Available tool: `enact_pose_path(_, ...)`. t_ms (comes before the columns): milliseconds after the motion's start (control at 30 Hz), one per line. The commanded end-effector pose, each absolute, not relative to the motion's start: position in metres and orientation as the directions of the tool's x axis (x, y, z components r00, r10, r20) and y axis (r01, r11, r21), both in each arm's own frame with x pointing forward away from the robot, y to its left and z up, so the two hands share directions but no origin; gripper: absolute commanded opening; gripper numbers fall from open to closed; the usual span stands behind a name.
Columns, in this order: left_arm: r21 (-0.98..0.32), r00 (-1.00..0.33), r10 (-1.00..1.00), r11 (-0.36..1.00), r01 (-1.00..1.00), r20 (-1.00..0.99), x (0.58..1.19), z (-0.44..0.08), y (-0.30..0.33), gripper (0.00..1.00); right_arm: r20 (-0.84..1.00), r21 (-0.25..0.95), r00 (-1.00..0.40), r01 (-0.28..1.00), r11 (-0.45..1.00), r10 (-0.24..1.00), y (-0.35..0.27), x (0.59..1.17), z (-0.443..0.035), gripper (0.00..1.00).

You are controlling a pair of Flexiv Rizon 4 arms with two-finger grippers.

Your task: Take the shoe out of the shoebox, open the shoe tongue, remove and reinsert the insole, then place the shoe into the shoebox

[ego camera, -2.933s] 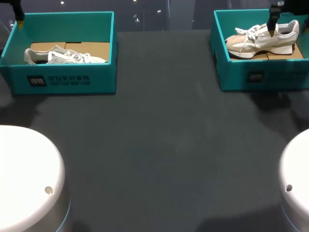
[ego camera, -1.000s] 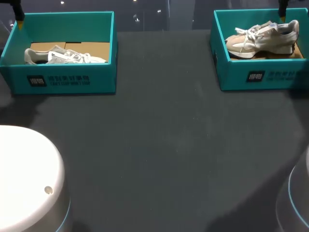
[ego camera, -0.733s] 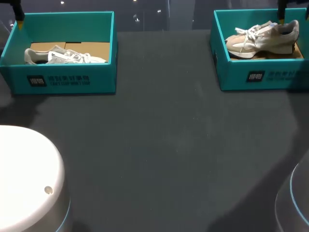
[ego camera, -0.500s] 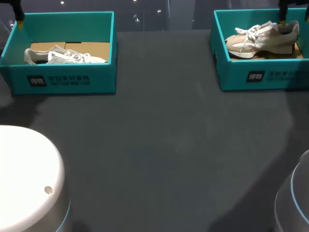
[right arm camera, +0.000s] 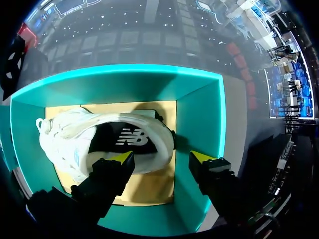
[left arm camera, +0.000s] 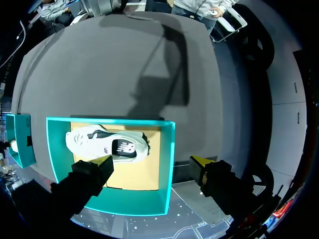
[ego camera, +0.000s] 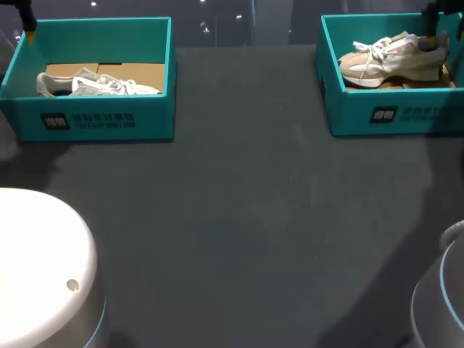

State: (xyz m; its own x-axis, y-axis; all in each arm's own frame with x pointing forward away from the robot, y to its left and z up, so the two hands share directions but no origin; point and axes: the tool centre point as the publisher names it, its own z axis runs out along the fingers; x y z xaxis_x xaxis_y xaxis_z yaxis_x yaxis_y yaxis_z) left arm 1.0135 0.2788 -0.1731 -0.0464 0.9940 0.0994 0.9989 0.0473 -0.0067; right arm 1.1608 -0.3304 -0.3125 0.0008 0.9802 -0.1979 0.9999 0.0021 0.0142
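- Teal-walled on both sides, seen from overhead: found left shoebox (ego camera: 94, 127) at far left with grey shoe (ego camera: 94, 83) inside, right shoebox (ego camera: 391, 116) at far right with beige shoe (ego camera: 391, 58) inside.
- From the left wrist: saw left gripper (left arm camera: 152, 162) spread wide above the left shoebox, one fingertip over the box floor beside the grey shoe, the other beyond the box wall.
- From the right wrist: saw right gripper (right arm camera: 163, 158) spread, pinching nothing, one fingertip over the beige shoe's edge near the heel, the other over the box wall.
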Motion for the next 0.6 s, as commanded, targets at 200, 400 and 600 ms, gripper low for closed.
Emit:
enact_pose_path(200, -0.006, -0.045, 0.994, 0.046, 0.999, 0.101, 1.013, -0.173, 0.279, 1.0, -0.183, -0.028, -0.004, 1.0, -0.001, 0.983, -0.334, 1.171, -0.326, 0.65)
enact_pose_path(400, -0.006, -0.045, 0.994, 0.046, 0.999, 0.101, 1.013, -0.173, 0.279, 1.0, -0.18, -0.042, -0.006, 0.999, -0.002, 0.984, -0.337, 1.171, -0.333, 0.67)
enact_pose_path(600, -0.006, -0.045, 0.994, 0.046, 0.999, 0.101, 1.013, -0.173, 0.279, 1.0, -0.175, -0.06, -0.011, 0.998, 0.0, 0.985, -0.337, 1.171, -0.34, 0.69)
